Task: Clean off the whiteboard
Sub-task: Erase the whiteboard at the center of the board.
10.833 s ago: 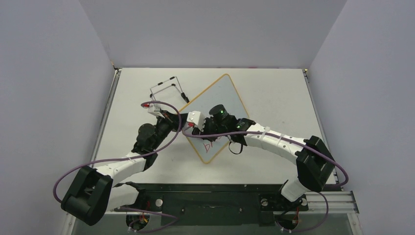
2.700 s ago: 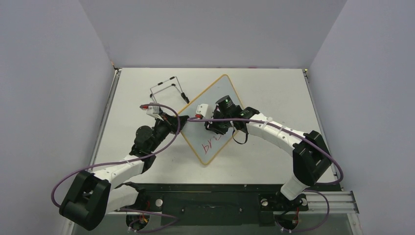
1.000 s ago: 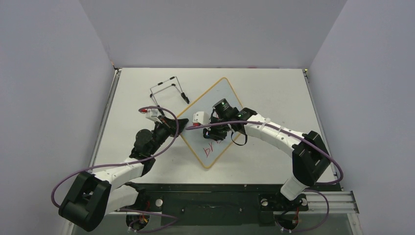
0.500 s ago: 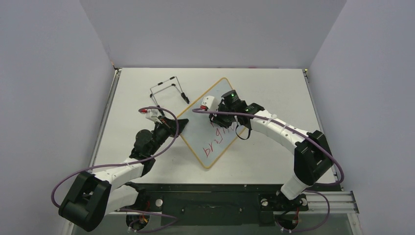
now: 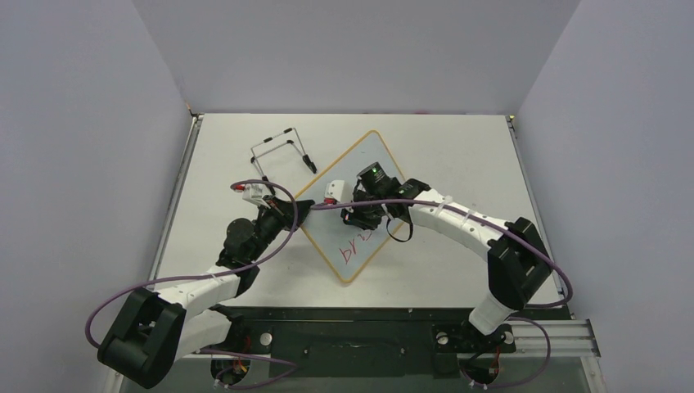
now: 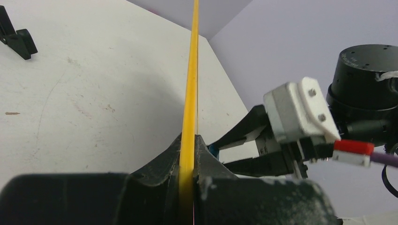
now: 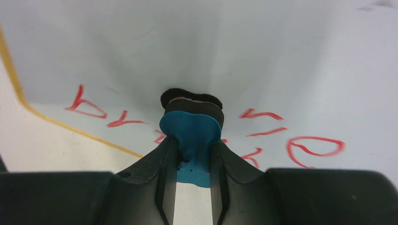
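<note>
"So, where over the table [image 5: 458,147] to look for the whiteboard [image 5: 370,157]?"

"About the middle, held up cornerwise; gripped at its left edge by the left gripper [image 5: 299,210], pressed tight on the yellow frame [image 6: 189,84] — likely to stop any sliding under the wiping."

"And the right gripper [image 5: 354,216]?"

"Pinching the blue eraser [image 7: 190,127]; held pad-down against the white face, amid the red writing [image 7: 313,146] — probably mid-stroke, with letters yet to clear on both sides."

Bare table [image 5: 466,164] right of the whiteboard [image 5: 372,155] leaves passage; the wire stand [image 5: 282,150], left gripper [image 6: 188,145] and right gripper [image 7: 192,140] obstruct its left and centre.
</note>
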